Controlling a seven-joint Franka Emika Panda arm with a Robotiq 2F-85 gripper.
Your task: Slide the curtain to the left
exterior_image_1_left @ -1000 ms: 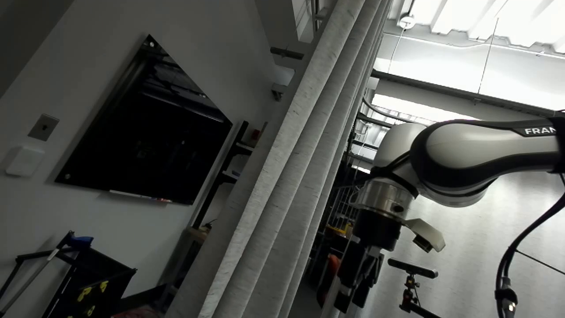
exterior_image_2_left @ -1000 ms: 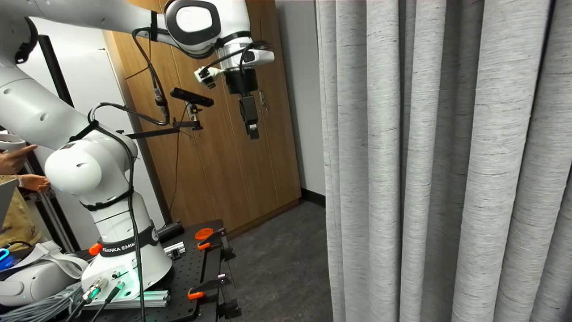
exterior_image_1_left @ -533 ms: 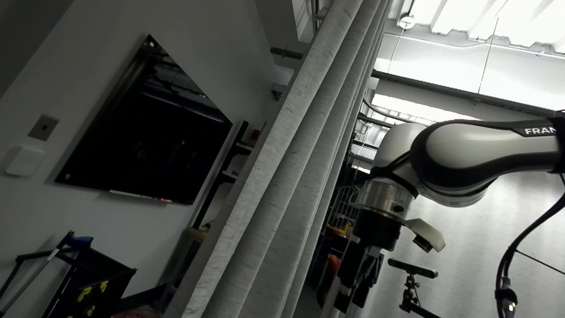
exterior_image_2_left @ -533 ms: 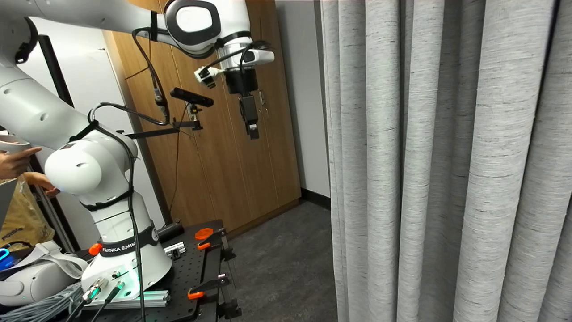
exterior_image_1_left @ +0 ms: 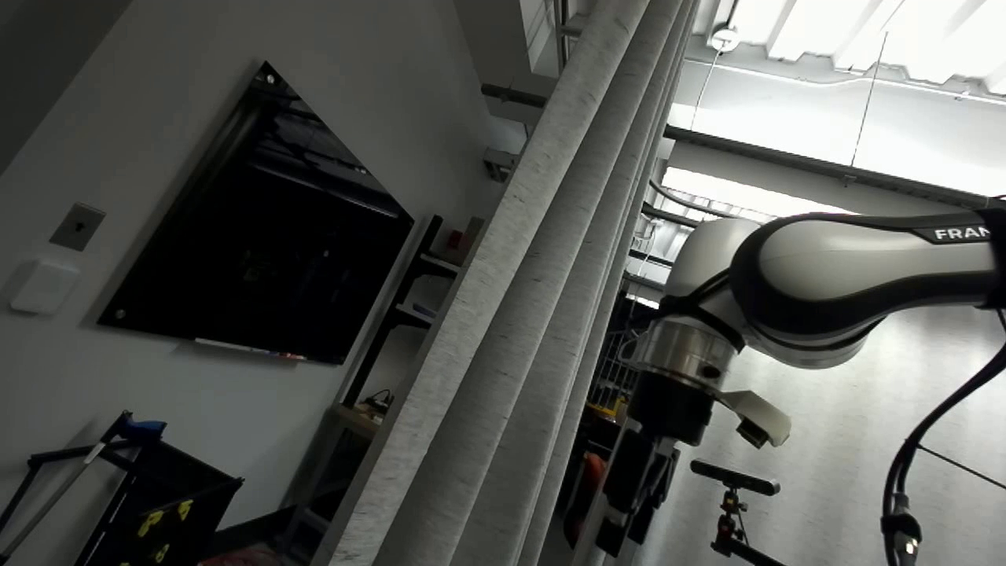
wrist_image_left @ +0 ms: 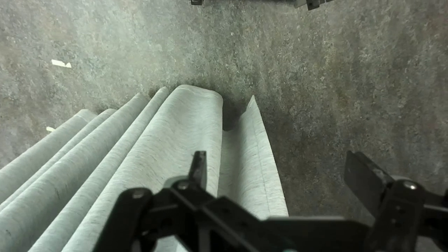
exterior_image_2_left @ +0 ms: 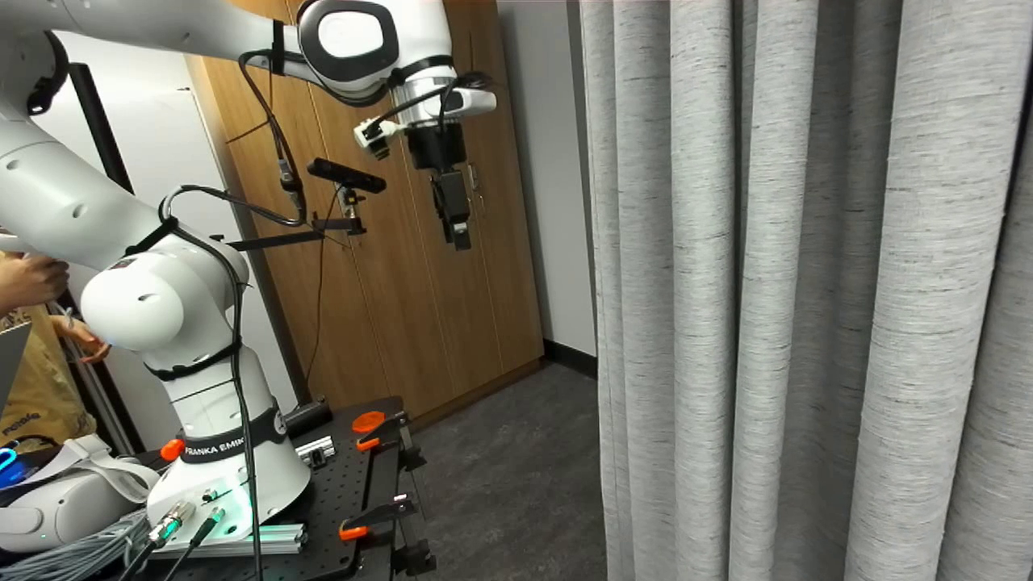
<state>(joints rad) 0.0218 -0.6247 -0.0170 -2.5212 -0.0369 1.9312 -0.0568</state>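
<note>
The tall light grey pleated curtain (exterior_image_2_left: 702, 282) hangs on the right of an exterior view and runs slanted through the other (exterior_image_1_left: 526, 299). In the wrist view its folds (wrist_image_left: 182, 129) fill the lower left, and its free edge passes between the fingertips in the picture, behind the jaws. My black gripper (exterior_image_2_left: 460, 234) points down, beside the curtain and apart from it. It also shows to the right of the curtain in an exterior view (exterior_image_1_left: 626, 531). In the wrist view my gripper (wrist_image_left: 277, 154) has its fingers wide apart, with nothing held.
A camera on a bracket (exterior_image_2_left: 347, 173) stands close to the gripper. A wooden cabinet (exterior_image_2_left: 387, 266) is behind. The robot stands on a black table with clamps (exterior_image_2_left: 331, 484). A person's hand (exterior_image_2_left: 32, 278) shows at the left. A black screen (exterior_image_1_left: 267, 236) hangs on a wall.
The curtain has swayed a little to the right in both exterior views, showing more of the shelf behind. My gripper has turned very slightly; the rest of the arm looks still.
</note>
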